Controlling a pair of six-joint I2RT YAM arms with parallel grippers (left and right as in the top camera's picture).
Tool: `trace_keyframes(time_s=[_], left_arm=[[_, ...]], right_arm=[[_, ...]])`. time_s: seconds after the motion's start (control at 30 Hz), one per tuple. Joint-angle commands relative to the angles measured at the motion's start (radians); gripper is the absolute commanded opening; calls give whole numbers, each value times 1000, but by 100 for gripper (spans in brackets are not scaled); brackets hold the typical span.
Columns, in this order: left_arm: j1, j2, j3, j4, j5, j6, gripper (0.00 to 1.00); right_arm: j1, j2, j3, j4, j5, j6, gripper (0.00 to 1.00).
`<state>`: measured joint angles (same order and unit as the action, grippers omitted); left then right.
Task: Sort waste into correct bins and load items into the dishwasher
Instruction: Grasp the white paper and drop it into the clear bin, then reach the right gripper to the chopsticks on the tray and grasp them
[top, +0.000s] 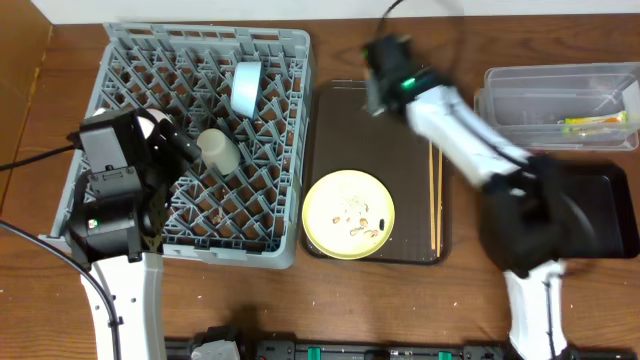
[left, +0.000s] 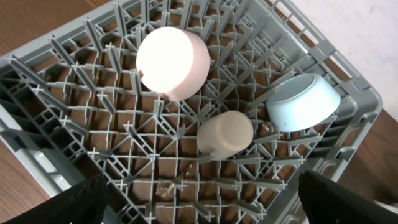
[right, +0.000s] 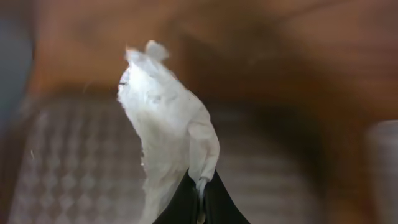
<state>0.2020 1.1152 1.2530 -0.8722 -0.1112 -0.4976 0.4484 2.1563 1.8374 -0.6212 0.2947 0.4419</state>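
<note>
A wooden table (top: 330, 290) held the whole scene; on its left stood the large square grey plastic dish rack (top: 270, 180) with its lattice of pegs, and just right of it lay the dark brown flat tray (top: 350, 130). At the right edge, the black rectangular shallow bin (top: 610, 210) sat near and the clear rectangular plastic tub (top: 530, 110) far.

The left arm (top: 115, 190) hung over the near-left part of the rack; the left gripper (left: 204, 183) hovered above the grid with its fingers (left: 74, 202) wide apart and nothing between them. The right arm (top: 460, 130) stretched from the near right across to the far end of the tray, blurred; the right gripper (right: 199, 186) was clamped on the crumpled white paper napkin (right: 168, 124), held up clear of the surface.

The pale yellow round plate (top: 330, 230) rested on the near half of the tray. In the rack, the pinkish-white bowl (left: 173, 62) leaned on the pegs at the left, the light blue small bowl (left: 303, 102) stood on edge toward the far side, and the small cream cup (left: 225, 134) lay tilted between them.

The pair of thin wooden chopsticks (top: 436, 200) lay along the tray's right side, apart from the plate; the small yellow-green wrapper (top: 598, 122) lay inside the clear tub; loose beige food crumbs (top: 360, 215) dotted the plate.
</note>
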Motion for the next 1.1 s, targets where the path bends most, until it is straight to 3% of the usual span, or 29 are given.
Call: trace_keyframes(time_s=[0.0, 0.2, 0.37, 0.4, 0.47, 0.5, 0.53, 0.63, 0.73, 0.8, 0.87, 0.97, 1.07], left_arm=[[5, 2, 2, -3, -10, -1, 98], [5, 2, 2, -3, -10, -2, 98], [5, 2, 2, -3, -10, -1, 98], [5, 2, 2, -3, -10, -1, 98], [5, 2, 2, -3, -10, -2, 98], [5, 2, 2, -3, -10, -1, 98], [5, 2, 2, -3, -10, -2, 98], [5, 2, 2, -3, -10, -1, 98], [5, 2, 2, -3, -10, -2, 98], [5, 2, 2, -3, -10, -1, 98], [5, 2, 2, -3, -10, -1, 98], [5, 2, 2, -3, -10, -1, 98], [5, 2, 2, -3, -10, -1, 98]], right_arm=[[-131, -174, 11, -146, 106, 243, 1], [-355, -184, 10, -407, 104, 563, 2], [-478, -151, 7, -442, 37, 583, 2], [-489, -145, 6, -441, 37, 583, 21], [-504, -132, 6, -441, 35, 581, 81], [-508, -130, 6, -442, 19, 562, 94], [-509, -130, 6, -438, -13, 531, 96], [-507, -130, 6, -399, -136, 405, 97], [-500, -136, 6, -360, -273, 238, 90], [-475, -156, 6, -288, -538, -7, 85], [-436, -172, 6, -251, -726, -140, 85], [-361, -183, 6, -293, -766, -166, 84], [-247, -179, 6, -430, -551, -167, 79]])
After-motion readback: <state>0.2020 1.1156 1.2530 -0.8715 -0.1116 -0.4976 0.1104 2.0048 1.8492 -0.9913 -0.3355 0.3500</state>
